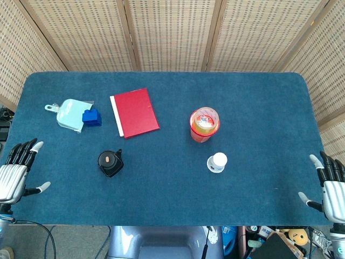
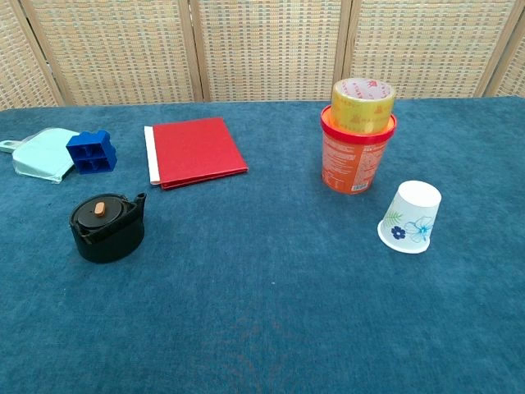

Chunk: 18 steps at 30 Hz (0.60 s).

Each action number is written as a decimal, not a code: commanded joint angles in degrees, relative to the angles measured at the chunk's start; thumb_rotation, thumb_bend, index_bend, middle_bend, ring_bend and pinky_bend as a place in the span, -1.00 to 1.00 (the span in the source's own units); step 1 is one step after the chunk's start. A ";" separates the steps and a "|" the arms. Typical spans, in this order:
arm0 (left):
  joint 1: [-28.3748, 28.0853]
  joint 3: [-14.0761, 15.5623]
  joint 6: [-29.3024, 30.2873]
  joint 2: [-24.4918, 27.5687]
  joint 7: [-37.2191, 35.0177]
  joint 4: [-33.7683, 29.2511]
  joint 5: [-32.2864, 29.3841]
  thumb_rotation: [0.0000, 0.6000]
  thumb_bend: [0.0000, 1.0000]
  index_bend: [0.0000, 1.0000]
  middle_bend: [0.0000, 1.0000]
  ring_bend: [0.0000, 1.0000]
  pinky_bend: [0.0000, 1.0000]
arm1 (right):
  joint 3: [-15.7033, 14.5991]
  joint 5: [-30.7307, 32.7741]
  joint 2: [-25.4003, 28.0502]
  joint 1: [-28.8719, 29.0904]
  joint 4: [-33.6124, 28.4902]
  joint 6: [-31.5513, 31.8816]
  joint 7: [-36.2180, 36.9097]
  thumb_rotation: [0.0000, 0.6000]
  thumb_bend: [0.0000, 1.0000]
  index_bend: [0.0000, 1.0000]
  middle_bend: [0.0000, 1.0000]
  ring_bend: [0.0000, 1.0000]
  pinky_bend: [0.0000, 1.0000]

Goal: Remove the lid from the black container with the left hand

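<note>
**Q:** Chest view, lower left: what is the squat dark object, and how will it likely handle?

**A:** It is the black container (image 2: pixel 107 229), a low round teapot of hard, matte plastic resting on the desk (image 2: pixel 271 312), which wears a blue, felt-like cloth. Its lid (image 2: pixel 102 214) sits on top, flat, with a small orange knob (image 2: pixel 99 208) at the centre; a short spout juts from the pot's body. Judged light and stiff, not fragile. The smooth rim may slip, and the pot may lift with its lid.

**Q:** Where should it be gripped?

**A:** Probably around the lid's edge; the knob looks too small for a sure hold.

**Q:** And the hands?

**A:** In the head view the left robot hand (image 1: pixel 16 170) hovers at the near-left desk edge, fingers spread, holding nothing, well apart from the container. The right robot hand (image 1: pixel 329 186) hovers likewise spread at the near-right edge.

**Q:** Neighbouring objects?

**A:** A red book (image 2: pixel 195 151), a blue block (image 2: pixel 90 152) and an orange tub (image 2: pixel 356 156).
</note>
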 commanded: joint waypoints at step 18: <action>-6.17 0.79 -9.59 -7.69 3.64 7.50 1.51 1.00 -0.75 -1.00 -1.00 -1.00 -1.00 | 0.23 0.78 0.45 0.06 -0.32 -0.58 1.13 1.00 -1.00 -1.00 -1.00 -1.00 -1.00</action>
